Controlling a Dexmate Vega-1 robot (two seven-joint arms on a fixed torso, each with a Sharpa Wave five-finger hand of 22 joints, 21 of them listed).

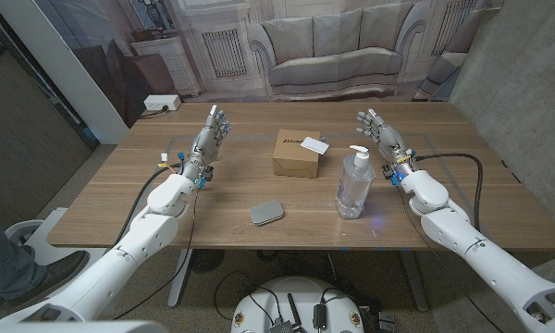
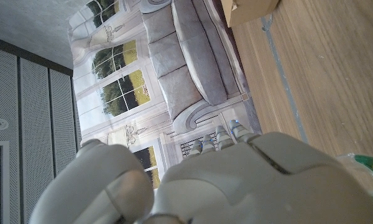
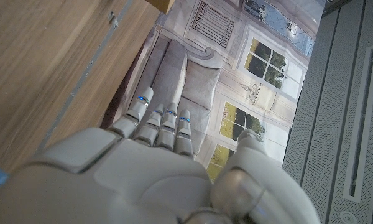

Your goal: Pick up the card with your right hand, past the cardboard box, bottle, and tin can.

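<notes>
Card (image 1: 314, 144) untouched on the cardboard box (image 1: 294, 154).
Right hand (image 1: 379, 131) waited at 3 o'clock, fingers spread, empty; pickup undone.

1. The left robot hand (image 1: 210, 132) is held out ahead of its arm, fingers stretched forward and slightly apart, holding nothing.
2. The right robot hand (image 1: 379, 131) mirrors it on the other side, fingers extended and empty.
3. Both arms reach in from the near corners, forearms angled inward over the worktop (image 1: 120, 199).
</notes>
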